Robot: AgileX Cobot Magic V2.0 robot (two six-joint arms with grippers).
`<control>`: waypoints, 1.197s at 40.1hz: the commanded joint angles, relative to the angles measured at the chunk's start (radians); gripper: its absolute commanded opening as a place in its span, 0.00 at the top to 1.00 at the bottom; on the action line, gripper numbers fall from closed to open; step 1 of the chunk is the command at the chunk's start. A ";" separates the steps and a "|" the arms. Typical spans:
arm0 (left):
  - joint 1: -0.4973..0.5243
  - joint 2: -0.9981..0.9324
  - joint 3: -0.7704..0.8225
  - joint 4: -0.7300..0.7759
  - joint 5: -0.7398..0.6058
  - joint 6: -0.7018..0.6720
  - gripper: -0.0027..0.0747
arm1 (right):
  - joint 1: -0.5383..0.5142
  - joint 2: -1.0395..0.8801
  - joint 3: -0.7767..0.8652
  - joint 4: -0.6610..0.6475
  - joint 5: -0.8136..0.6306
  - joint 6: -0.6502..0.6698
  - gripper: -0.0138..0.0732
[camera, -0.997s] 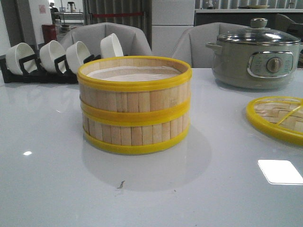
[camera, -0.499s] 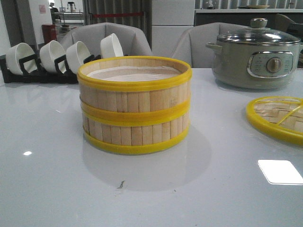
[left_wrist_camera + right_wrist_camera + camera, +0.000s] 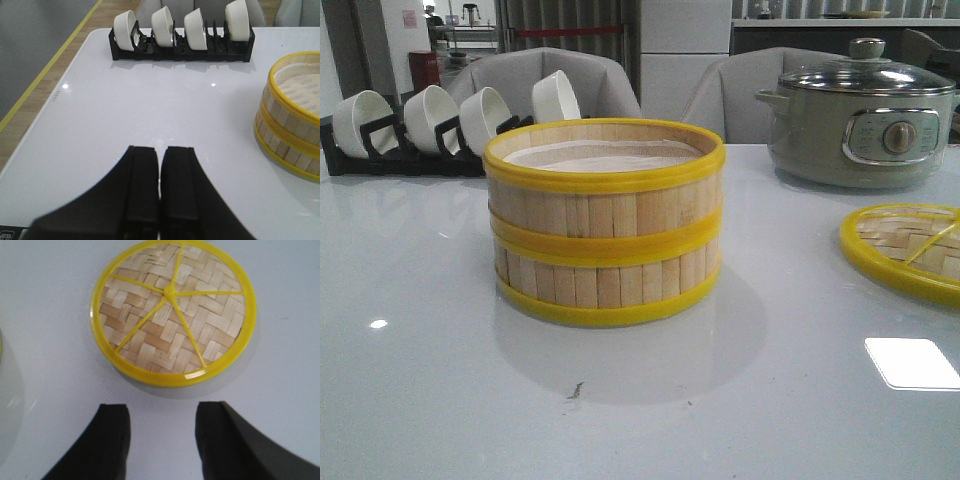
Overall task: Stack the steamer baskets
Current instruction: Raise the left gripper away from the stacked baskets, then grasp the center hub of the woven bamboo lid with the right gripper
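Note:
Two steamer baskets stand stacked in the middle of the white table, the upper basket squarely on the lower basket; their yellow rims meet all round. The stack also shows at the edge of the left wrist view. My left gripper is shut with nothing between its fingers, above bare table well to the left of the stack. My right gripper is open and empty, just short of the flat woven lid. Neither gripper appears in the front view.
A black rack with several white bowls stands at the back left. A grey-green electric pot with a glass lid sits at the back right. The woven lid lies at the right edge. Grey chairs stand behind the table.

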 commanded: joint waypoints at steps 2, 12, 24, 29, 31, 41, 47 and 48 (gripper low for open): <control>-0.007 0.010 -0.025 0.012 -0.084 -0.010 0.84 | -0.004 0.013 -0.035 -0.005 -0.097 -0.011 0.36; -0.007 0.010 -0.025 0.012 -0.084 -0.010 0.84 | -0.006 0.236 -0.192 -0.023 -0.051 -0.011 0.36; -0.007 0.010 -0.025 0.012 -0.084 -0.010 0.84 | -0.006 0.570 -0.534 -0.030 0.102 -0.018 0.36; -0.007 0.010 -0.025 0.012 -0.084 -0.010 0.84 | -0.006 0.645 -0.609 -0.058 0.139 -0.018 0.36; -0.007 0.010 -0.025 0.012 -0.084 -0.010 0.84 | -0.006 0.673 -0.631 -0.072 0.153 -0.018 0.36; -0.007 0.010 -0.025 0.012 -0.084 -0.010 0.84 | -0.019 0.774 -0.709 -0.086 0.201 -0.018 0.36; -0.007 0.010 -0.025 0.012 -0.084 -0.010 0.84 | -0.019 0.806 -0.716 -0.087 0.195 -0.018 0.36; -0.007 0.010 -0.025 0.012 -0.084 -0.010 0.84 | -0.019 0.808 -0.716 -0.087 0.192 -0.018 0.36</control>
